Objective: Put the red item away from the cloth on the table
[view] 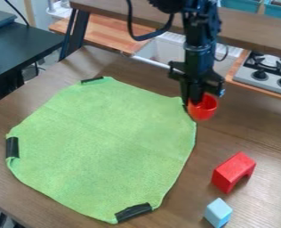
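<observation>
One small blue block (218,213) at the bottom right, on the brown table (255,133). Just past it, a red block (232,170) like a bridge. Big green cloth (104,144) from left to middle. Red cup (207,108) up past the red block, right at the cloth's edge. Black gripper (195,99) pointing down at the cup; nearly closed at the rim, but cannot tell if holding it. Stove (267,73) at upper right.

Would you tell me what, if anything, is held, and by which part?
I cannot tell for certain; the gripper is at the rim of the red cup.
</observation>
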`<state>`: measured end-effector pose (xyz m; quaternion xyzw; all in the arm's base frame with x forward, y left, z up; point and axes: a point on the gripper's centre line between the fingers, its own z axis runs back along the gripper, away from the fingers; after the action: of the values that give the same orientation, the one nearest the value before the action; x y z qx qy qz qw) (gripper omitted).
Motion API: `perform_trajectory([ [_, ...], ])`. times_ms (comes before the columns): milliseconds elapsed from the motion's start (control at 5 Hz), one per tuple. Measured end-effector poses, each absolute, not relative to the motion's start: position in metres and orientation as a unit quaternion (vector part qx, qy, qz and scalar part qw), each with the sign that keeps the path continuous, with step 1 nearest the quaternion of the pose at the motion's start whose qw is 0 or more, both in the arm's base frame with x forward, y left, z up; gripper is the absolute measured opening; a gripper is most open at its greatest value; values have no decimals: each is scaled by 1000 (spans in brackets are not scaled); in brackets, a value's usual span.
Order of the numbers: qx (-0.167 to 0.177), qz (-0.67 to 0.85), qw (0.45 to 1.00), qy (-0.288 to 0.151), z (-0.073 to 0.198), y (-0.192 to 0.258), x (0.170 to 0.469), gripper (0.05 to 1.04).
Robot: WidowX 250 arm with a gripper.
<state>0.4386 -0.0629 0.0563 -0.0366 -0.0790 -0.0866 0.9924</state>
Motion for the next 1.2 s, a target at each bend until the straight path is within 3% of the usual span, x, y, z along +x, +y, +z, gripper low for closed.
perform_trajectory([
  [200, -35, -109, 989, -95, 62, -90, 441, 82],
  [800, 0, -116, 988, -106, 27, -114, 450, 109],
  [1000, 12, -107, 989, -103, 25, -114, 452, 287],
  [1200, 12, -115, 988, -103, 23, -113, 452, 570],
])
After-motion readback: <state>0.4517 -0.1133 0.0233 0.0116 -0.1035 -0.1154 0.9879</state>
